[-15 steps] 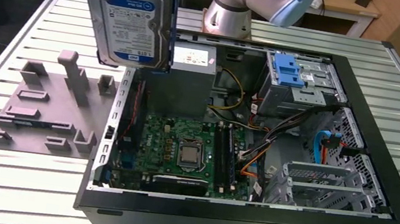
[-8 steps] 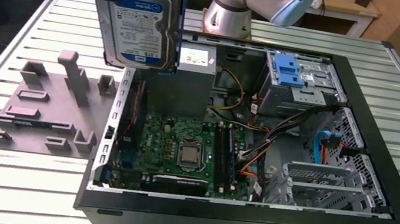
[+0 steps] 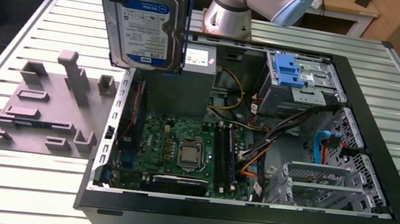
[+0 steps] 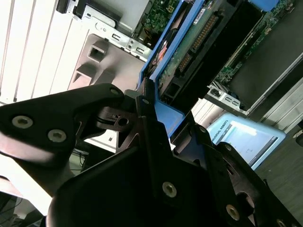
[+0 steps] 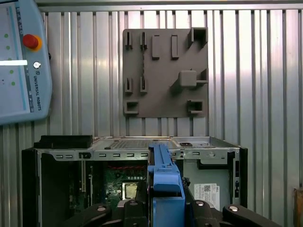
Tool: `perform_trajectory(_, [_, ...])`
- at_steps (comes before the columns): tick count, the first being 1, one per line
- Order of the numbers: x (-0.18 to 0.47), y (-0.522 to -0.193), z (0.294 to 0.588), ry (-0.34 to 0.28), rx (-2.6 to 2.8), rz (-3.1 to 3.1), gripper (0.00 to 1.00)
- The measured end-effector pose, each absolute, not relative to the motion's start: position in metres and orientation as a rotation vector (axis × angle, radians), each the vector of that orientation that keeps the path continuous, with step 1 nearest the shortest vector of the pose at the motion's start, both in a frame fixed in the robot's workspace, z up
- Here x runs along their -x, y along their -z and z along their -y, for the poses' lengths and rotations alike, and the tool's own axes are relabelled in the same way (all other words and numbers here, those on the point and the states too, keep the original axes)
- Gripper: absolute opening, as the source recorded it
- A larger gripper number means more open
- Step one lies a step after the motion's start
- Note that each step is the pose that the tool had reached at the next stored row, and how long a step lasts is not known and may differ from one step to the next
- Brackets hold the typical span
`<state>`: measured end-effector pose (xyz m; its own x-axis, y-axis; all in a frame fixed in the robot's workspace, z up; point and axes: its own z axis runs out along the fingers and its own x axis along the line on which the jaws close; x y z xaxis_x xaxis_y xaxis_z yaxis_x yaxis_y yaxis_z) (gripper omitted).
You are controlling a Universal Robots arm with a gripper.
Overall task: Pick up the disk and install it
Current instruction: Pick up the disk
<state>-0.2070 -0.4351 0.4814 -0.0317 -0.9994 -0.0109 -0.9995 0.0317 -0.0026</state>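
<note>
Slatted metal table (image 3: 14, 191), open computer case (image 3: 247, 220): at the case's 11 o'clock in the exterior view, gripper (image 4: 170, 118) pinches the blue-framed disk (image 3: 148, 27) by its edge, a likely rigid, dense, shock-sensitive load.

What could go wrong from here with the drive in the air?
The silver hard drive in its blue plastic bracket hangs upright from the pincer, gripped at one end; it could slip or swing. It could clip the black computer case's wall just beneath. Loose orange and black cables could snag.
</note>
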Motion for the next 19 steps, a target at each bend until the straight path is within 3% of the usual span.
perform_trajectory(19, [0.181,-0.481,0.439,-0.009,2.179,-2.249,0.36])
